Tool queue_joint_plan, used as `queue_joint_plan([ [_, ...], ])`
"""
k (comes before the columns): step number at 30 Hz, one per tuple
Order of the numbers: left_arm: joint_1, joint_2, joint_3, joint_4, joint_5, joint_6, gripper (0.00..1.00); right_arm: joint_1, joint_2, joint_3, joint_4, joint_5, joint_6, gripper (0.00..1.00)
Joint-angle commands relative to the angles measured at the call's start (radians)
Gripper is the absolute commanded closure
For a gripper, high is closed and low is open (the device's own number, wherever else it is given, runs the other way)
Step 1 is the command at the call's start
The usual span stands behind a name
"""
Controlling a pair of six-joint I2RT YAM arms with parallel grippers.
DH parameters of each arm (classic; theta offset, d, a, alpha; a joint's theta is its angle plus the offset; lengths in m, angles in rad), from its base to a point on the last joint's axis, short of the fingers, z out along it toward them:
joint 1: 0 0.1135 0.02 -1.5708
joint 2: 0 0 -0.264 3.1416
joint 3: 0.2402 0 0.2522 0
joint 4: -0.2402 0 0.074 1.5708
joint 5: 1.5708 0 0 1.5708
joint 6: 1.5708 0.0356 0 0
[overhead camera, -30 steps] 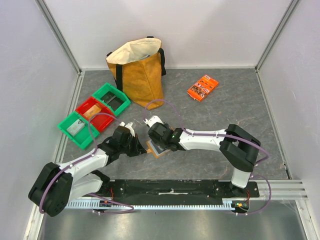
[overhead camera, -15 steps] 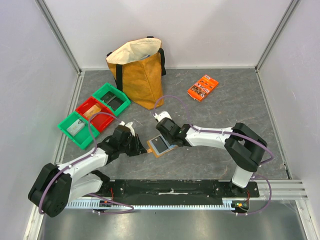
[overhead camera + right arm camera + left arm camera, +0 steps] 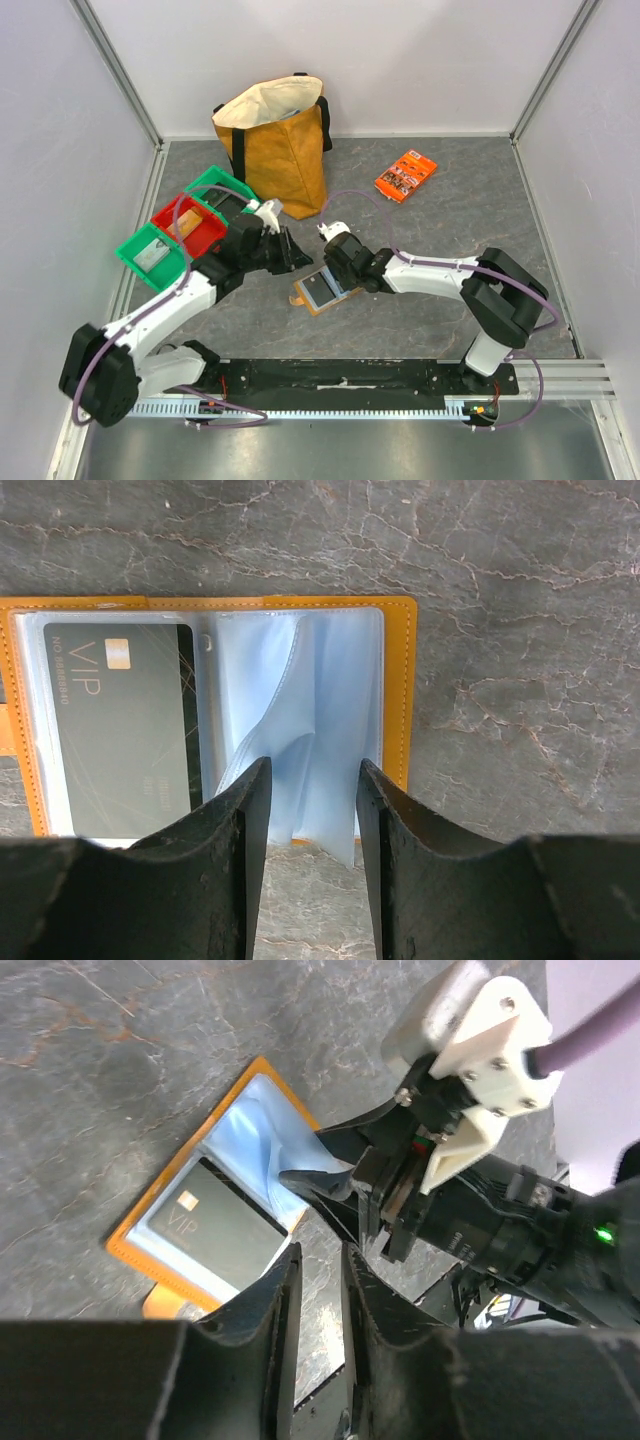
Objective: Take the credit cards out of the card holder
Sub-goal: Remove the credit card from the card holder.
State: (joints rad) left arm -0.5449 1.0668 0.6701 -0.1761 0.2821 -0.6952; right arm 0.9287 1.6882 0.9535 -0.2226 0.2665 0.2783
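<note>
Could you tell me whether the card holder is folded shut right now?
No, the card holder lies spread open, with a dark VIP card showing in one of its clear pockets.

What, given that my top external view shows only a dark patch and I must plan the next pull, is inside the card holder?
Observer: One dark card, printed VIP with a gold chip, sits in a pocket of the open card holder, on the left half in the right wrist view.
Operator: And the other half?
Observer: The clear sleeves there look empty and rumpled.
Operator: Is the right claw gripping anything?
Observer: No, the right claw stands open over a loose sleeve fold, with nothing pinched.
</note>
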Motion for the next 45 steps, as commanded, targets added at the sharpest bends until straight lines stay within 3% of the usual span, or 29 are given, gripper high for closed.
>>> queue_joint_plan([
  [1,-0.044,0.143,0.046,0.081,0.049,-0.015,0.76,-0.017,-0.045,-0.018,0.045,-0.036,0.019,0.54],
  [6,-0.076,0.327,0.083,0.119,0.026,0.006,0.89,-0.031,-0.076,-0.033,0.048,-0.033,0.024,0.54],
  [13,-0.112,0.467,0.077,0.136,-0.014,0.02,0.96,-0.034,-0.165,-0.024,0.005,0.01,0.025,0.54],
  [17,-0.128,0.479,0.059,0.138,-0.041,0.022,0.96,-0.031,-0.226,0.005,-0.014,0.005,0.041,0.54],
  [22,-0.135,0.486,0.046,0.147,-0.049,0.017,0.96,-0.031,-0.265,0.022,0.06,-0.153,0.07,0.55],
  [29,-0.133,0.38,-0.007,0.144,-0.124,0.002,0.96,-0.04,-0.2,-0.012,0.133,-0.228,0.111,0.7],
  [36,-0.133,0.386,-0.026,0.124,-0.133,0.01,0.96,-0.129,-0.141,-0.107,0.302,-0.453,0.156,0.71],
  [45,-0.133,0.355,-0.06,0.087,-0.164,0.023,0.97,-0.212,-0.05,-0.188,0.468,-0.608,0.219,0.69],
])
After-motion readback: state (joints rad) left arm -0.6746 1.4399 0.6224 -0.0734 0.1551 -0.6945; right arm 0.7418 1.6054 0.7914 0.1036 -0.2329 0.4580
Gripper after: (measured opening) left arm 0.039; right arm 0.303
